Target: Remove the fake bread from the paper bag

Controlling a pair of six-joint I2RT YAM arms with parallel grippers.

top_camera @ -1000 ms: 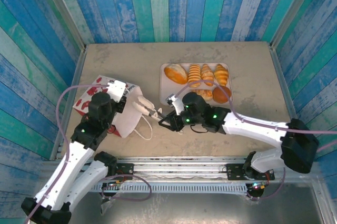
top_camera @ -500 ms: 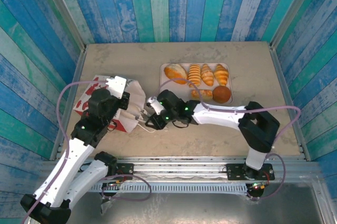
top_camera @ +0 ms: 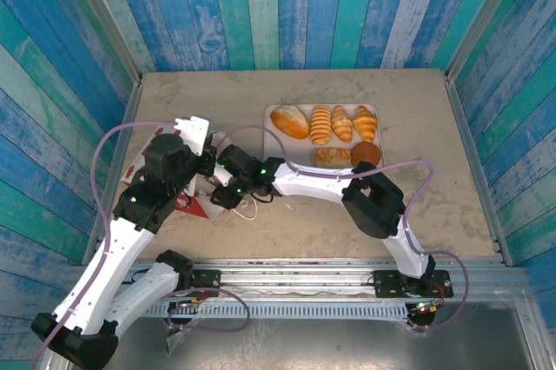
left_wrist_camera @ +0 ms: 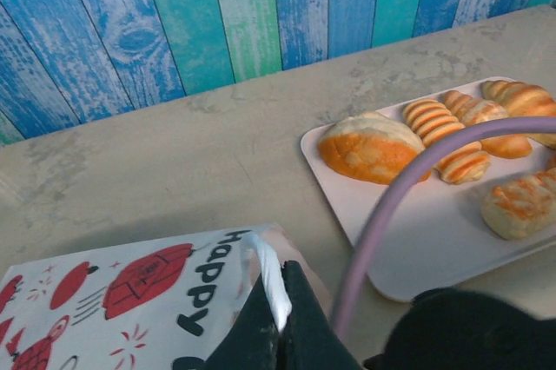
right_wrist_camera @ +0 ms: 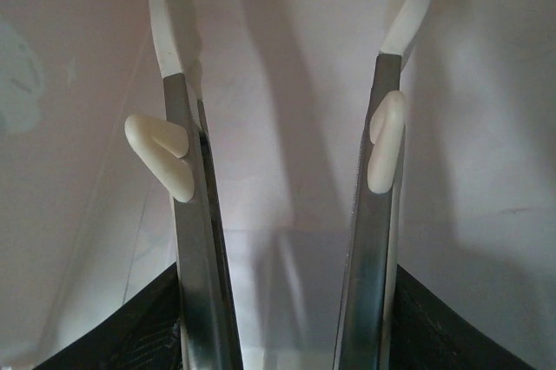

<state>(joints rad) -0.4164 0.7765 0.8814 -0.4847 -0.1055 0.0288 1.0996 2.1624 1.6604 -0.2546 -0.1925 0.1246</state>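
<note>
- paper bag (left_wrist_camera: 130, 287): white, printed with red figures and black lettering.
- bread (left_wrist_camera: 372, 146): golden-brown, some rolls striped orange and cream.
- tray (left_wrist_camera: 426, 240): plain white.
- worktop (top_camera: 469, 196): mottled beige.
- walls (top_camera: 261, 5): weathered blue, teal and white planks.

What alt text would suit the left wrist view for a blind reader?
The left claw pinches the white handle of a red-printed paper bag. Beyond it, golden fake bread lies on a pale tray, before a blue plank wall.
</note>
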